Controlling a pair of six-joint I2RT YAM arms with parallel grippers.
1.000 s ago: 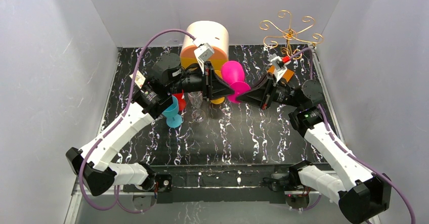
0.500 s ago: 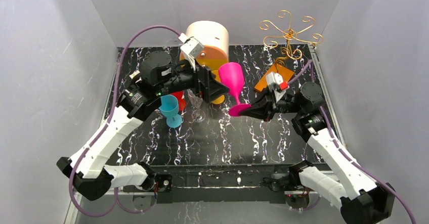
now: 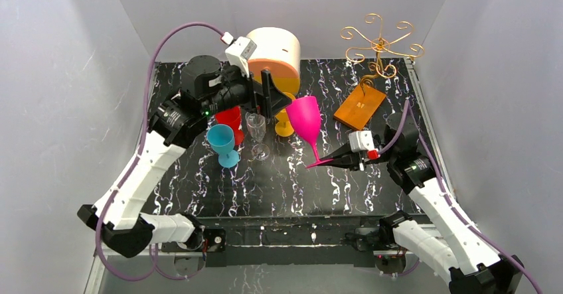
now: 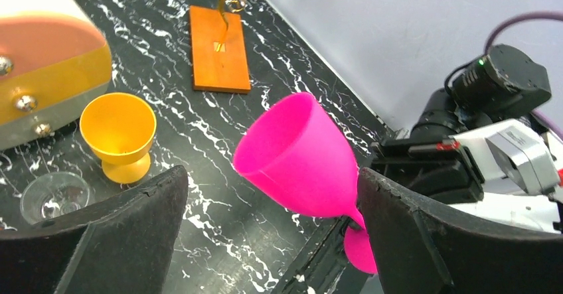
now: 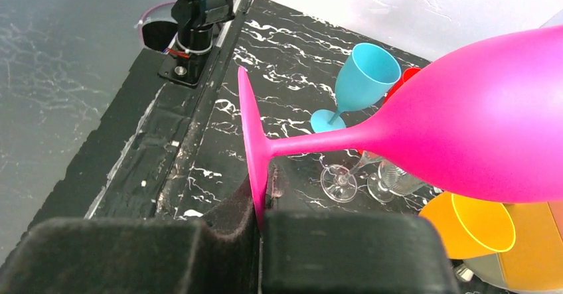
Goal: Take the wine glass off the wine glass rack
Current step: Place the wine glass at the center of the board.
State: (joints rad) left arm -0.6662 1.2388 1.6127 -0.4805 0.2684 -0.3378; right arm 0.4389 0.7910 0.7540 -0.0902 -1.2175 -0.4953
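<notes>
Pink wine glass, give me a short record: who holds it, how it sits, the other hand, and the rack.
glass: pink wine glass, tilted, off the rack
held by: right hand, shut on the edge of its foot
left hand: open, not touching the glass
rack state: back right of the table, no glass hanging on it
</notes>
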